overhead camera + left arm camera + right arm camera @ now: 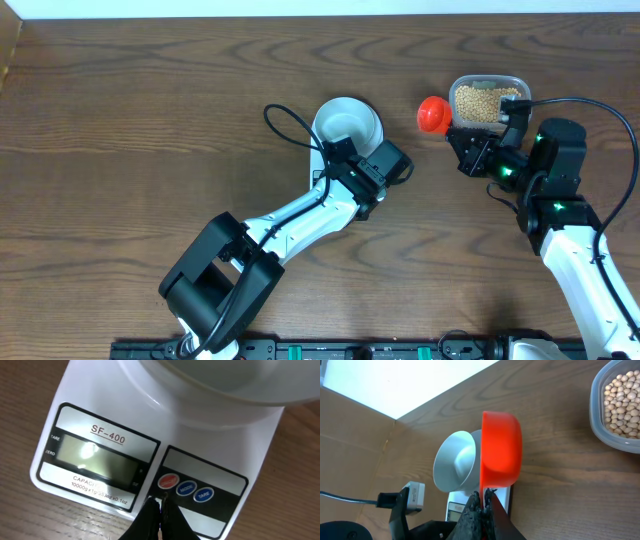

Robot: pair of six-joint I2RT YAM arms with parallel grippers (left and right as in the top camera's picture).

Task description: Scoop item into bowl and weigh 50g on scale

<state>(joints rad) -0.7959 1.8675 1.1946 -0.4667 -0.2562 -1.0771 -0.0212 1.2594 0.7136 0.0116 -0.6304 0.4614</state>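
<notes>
The white bowl [345, 122] stands on the white scale [100, 415], which the bowl and my left arm mostly hide in the overhead view. My left gripper [160, 504] is shut and empty, its tips on the scale's front panel just below the red button [168, 481]. The display [95, 457] looks blank. My right gripper [485, 494] is shut on the handle of a red scoop [501, 450], held between the bowl [455, 462] and a clear container of tan beans [620, 405]. No beans show in the scoop [433, 115] or the bowl.
The clear bean container [487, 100] sits at the back right, right of the scoop. The left arm's black cable [285, 125] loops beside the bowl. A white surface [355, 435] borders the table's far side. Blue buttons [195, 491] sit right of the red one.
</notes>
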